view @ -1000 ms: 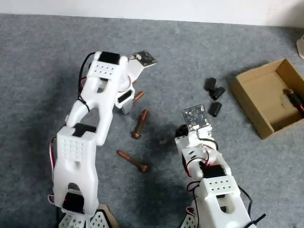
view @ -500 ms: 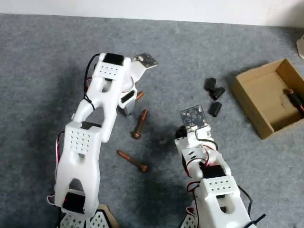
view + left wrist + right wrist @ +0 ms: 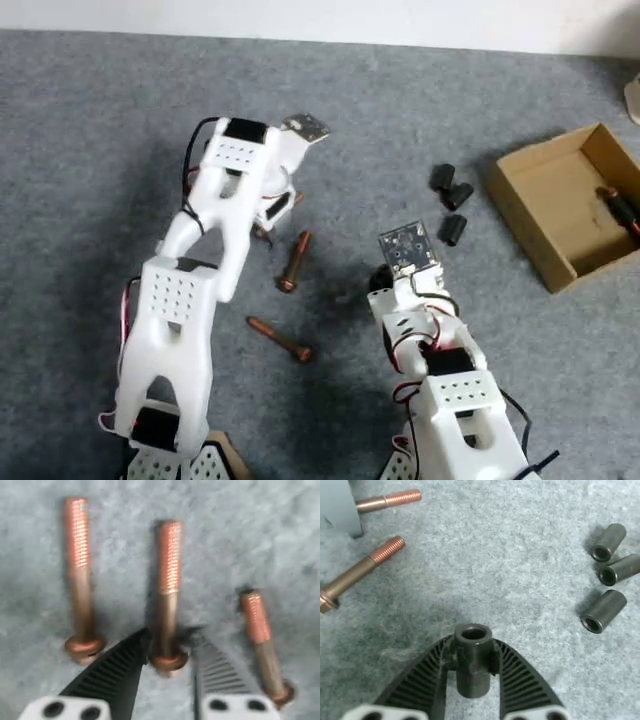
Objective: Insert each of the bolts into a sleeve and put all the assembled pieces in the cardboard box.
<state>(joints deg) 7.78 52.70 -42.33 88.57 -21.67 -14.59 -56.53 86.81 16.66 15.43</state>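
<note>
Left gripper (image 3: 170, 636): fingers apart, straddling the head of a bolt (image 3: 168, 580). Right gripper (image 3: 472, 644): fingers clamped on a sleeve (image 3: 471, 662). Cardboard box (image 3: 520, 215): right edge of high view.

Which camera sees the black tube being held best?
The right wrist view: the tube sits close up in the right tool, hole showing. In the high view a dark bit peeks beside the arm. The left wrist view faces bolts.

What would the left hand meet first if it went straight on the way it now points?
The middle bolt: its head lies between the left hand's open fingers, which would likely reach the grey carpet on either side of it. Depth is unclear from the wrist view.
</note>
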